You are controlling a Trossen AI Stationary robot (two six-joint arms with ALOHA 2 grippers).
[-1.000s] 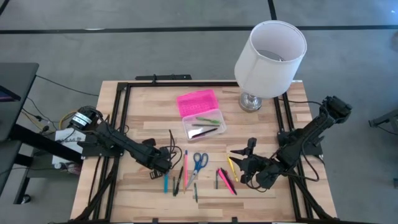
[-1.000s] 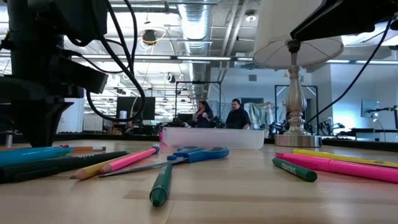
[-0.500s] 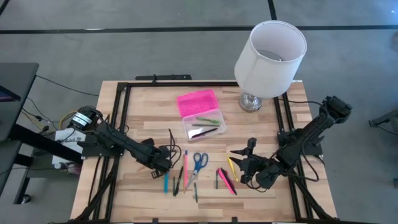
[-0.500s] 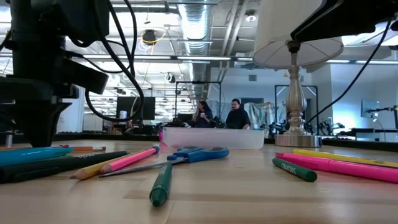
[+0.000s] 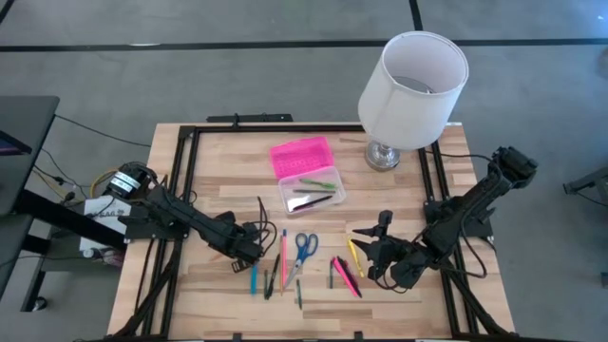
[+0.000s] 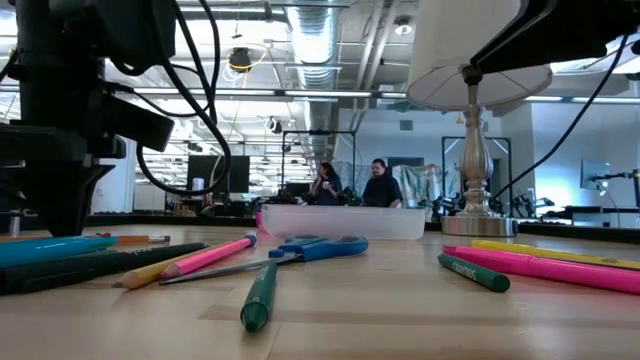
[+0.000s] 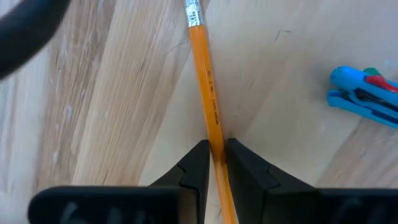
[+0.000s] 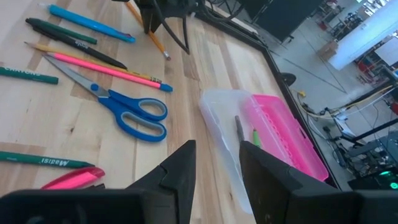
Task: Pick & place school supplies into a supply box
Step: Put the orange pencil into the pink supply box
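Left wrist view: left gripper (image 7: 216, 155) nipped narrow on orange pencil (image 7: 208, 99), lying on table w/ eraser end ahead of fingertips; grasp step, next lift & carry to supply box (image 5: 311, 195).

Bare table (image 5: 214, 161) lies open at the far left, and a clear strip runs along the near edge. The middle is crowded: the scissors (image 5: 304, 246) and a row of pens and pencils (image 5: 282, 255) lie between the left pincer (image 5: 255, 249) and the right pincer (image 5: 372, 255). The supply box (image 5: 308, 175) blocks the centre. The lamp (image 5: 410, 84) towers over the far right corner, close beside the box.
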